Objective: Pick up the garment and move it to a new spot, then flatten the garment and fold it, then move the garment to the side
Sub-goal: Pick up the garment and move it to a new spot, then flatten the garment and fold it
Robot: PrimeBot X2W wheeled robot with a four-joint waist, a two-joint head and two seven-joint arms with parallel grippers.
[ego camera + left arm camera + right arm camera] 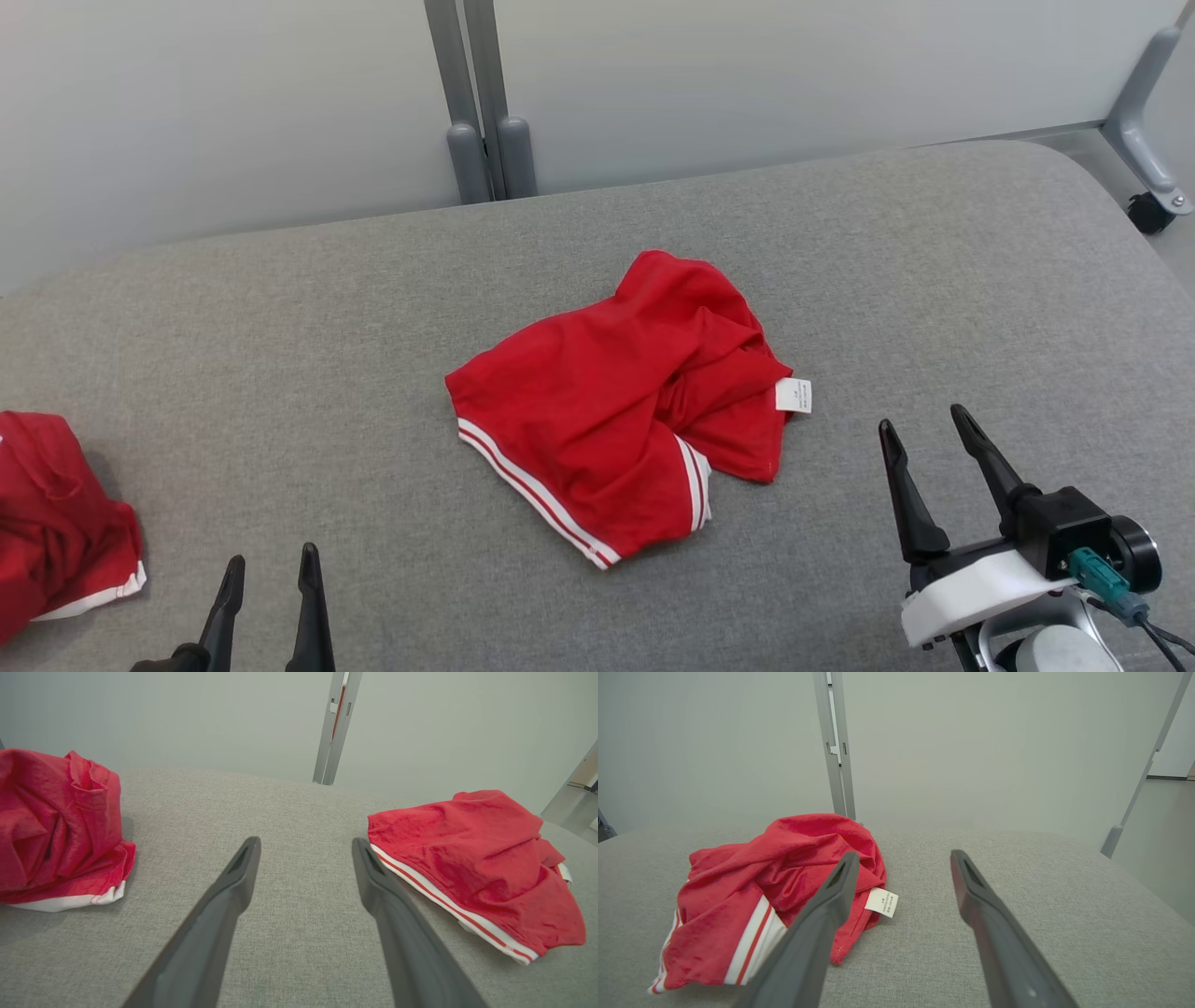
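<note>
Red heap: at your far left, a crumpled red heap [56, 523] of cloth with a white hem lies on the grey cushion [280, 327], partly cut off by the head view's edge.
Left gripper: low in the head view, just right of the heap, you see the left gripper [272, 555]. Its two dark fingers point away from you, spread wide, with nothing between them. It stands apart from both red pieces, over bare cushion.
Garment: near the middle of the cushion lies the garment [607, 411], a pair of red shorts with white stripes along the leg hems. It is loosely bunched. The striped hems face you and folds pile up toward its right side. Neither gripper touches it.
Tag: a small white tag [794, 396] sticks out at the garment's right edge and rests on the cushion. Its print is too small to read.
Right gripper: right of the garment and nearer to you is the right gripper [921, 417]. Its fingers are spread wide and hold nothing. In the right wrist view, one finger overlaps the garment's edge. You cannot tell from that whether it touches.
Background: pale wall panels join at a grey post [476, 103]. At your far right a caster [1146, 213] stands on the floor.
</note>
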